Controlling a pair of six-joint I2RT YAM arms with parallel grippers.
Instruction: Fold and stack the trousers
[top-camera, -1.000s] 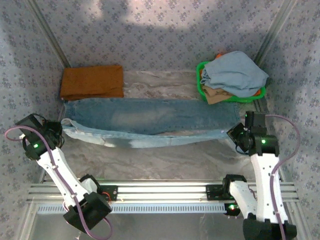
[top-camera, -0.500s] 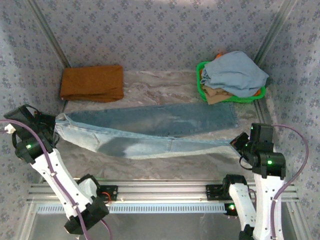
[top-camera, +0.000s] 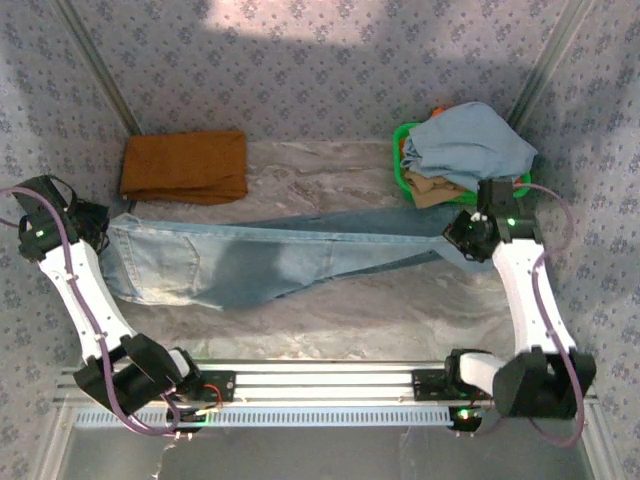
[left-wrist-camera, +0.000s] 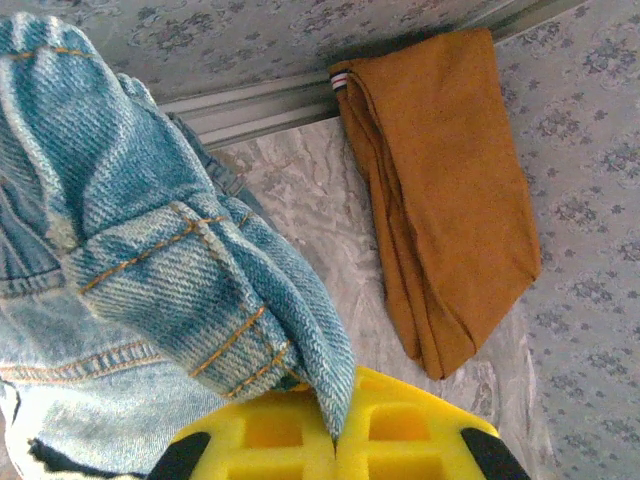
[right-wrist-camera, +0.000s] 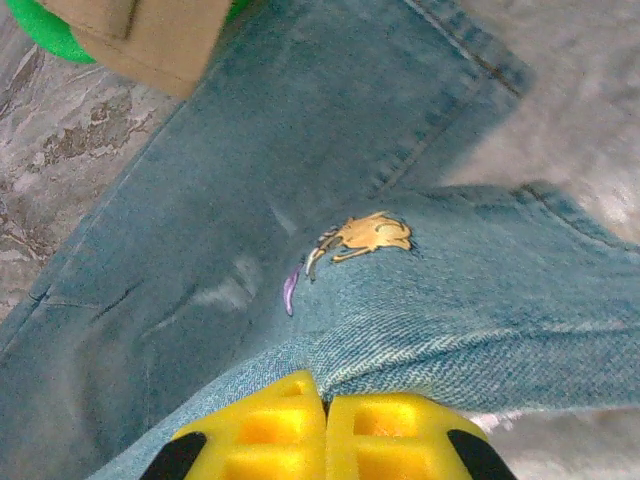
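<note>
The left hand (top-camera: 97, 226) and the right hand (top-camera: 461, 236) each pinch one end of the mid-blue denim trousers (top-camera: 260, 262) sagging onto the pale bench (top-camera: 340, 320); a harder pull could slip the cloth free, or snag the green plastic basket (top-camera: 400, 172) behind.

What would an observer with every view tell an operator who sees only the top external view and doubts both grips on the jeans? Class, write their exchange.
Operator: Does the left gripper really hold the jeans?
Observer: Yes. In the left wrist view its yellow fingers are shut on a fold of orange-stitched denim.
Operator: And the right gripper?
Observer: It is shut on denim too. In the right wrist view it pinches the cloth just below a small yellow and purple mark.
</note>
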